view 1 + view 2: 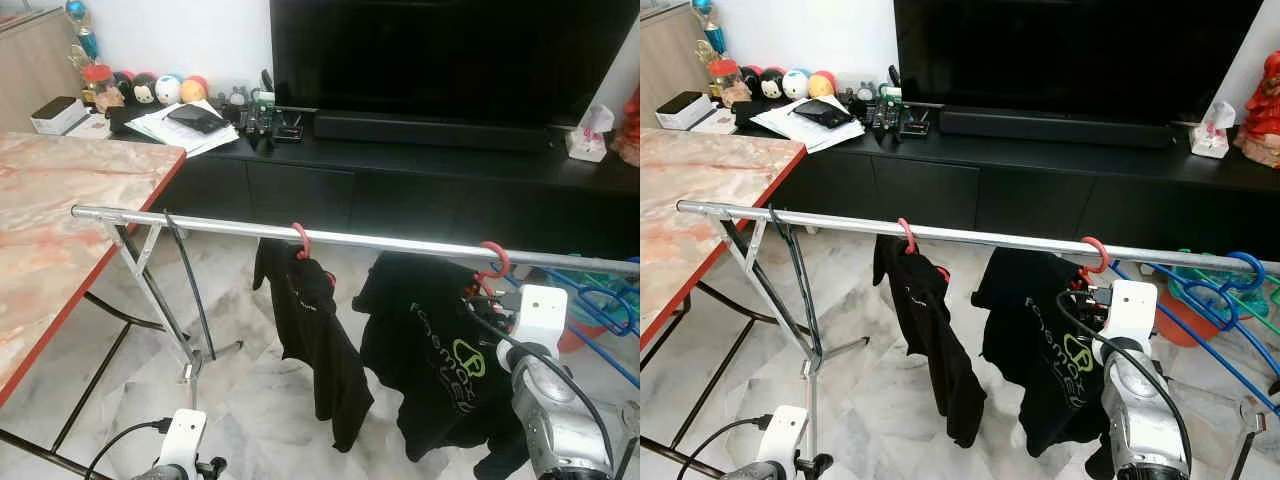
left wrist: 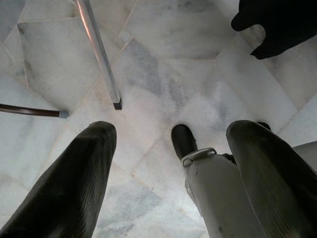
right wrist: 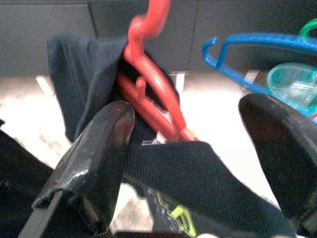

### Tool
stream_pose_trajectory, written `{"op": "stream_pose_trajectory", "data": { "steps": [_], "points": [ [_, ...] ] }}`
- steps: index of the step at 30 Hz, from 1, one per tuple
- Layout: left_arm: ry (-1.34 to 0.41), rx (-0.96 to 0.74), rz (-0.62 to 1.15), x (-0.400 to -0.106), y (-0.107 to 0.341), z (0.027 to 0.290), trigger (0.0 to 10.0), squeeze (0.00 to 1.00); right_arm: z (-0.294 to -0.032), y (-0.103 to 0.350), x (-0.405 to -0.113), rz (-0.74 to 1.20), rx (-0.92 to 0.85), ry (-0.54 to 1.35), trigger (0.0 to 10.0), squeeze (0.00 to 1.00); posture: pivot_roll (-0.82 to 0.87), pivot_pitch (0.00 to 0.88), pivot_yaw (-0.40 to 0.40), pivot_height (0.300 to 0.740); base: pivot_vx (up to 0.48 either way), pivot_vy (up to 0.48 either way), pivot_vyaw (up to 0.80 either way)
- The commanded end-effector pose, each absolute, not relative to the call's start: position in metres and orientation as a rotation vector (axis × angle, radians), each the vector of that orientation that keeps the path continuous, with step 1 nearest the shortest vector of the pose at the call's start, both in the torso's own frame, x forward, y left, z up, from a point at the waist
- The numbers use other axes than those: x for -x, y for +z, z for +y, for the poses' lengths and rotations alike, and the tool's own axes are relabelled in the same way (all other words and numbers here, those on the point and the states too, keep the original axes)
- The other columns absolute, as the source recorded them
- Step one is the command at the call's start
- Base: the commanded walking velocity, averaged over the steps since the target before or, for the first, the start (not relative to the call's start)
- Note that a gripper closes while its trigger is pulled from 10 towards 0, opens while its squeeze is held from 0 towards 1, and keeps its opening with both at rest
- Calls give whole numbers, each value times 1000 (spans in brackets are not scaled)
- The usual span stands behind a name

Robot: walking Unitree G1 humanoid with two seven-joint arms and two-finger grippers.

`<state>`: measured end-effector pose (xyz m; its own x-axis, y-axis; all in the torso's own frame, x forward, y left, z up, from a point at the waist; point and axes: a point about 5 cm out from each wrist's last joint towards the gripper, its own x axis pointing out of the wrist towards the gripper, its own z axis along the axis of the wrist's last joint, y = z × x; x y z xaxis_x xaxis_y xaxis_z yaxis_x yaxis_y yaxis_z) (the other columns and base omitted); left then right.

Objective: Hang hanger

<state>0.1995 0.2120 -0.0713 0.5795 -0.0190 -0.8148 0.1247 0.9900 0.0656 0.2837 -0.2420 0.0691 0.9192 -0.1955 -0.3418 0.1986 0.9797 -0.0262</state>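
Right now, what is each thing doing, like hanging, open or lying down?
Red plastic hanger with logo shirt: hooked on the silver metal rail.
Second red hanger with plain black shirt: hooked on rail.
Right gripper: open, around the hanger neck.
Left gripper: open, low over the floor.
Blue plastic hangers: on rail.

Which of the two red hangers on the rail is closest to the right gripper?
The red plastic hanger carrying the black shirt with green print, right beside the right gripper; the other red hanger hangs farther left.

Silver arms (image 1: 550, 420); white wrist blocks (image 1: 538, 312); black cables looping over (image 1: 1080, 325); long black ribbed fingers (image 2: 74, 183); glossy, scuffed pads on right hand (image 3: 193, 144).
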Motion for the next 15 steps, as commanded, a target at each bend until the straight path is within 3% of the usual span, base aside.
{"op": "stream_pose_trajectory", "data": {
  "steps": [1, 15],
  "points": [
    [-84, -123, 965, -198, -72, 214, 10000, 0, -245, 65, -287, 398, -14, -187, 10000, 0, -160, 0, -5, 740, 0, 0, 0],
    [-83, -119, 962, -197, -72, 215, 10000, 0, -234, 81, -314, 394, -62, 4, 10000, 0, -156, 0, -2, 740, 0, 0, 0]
  ]
}}
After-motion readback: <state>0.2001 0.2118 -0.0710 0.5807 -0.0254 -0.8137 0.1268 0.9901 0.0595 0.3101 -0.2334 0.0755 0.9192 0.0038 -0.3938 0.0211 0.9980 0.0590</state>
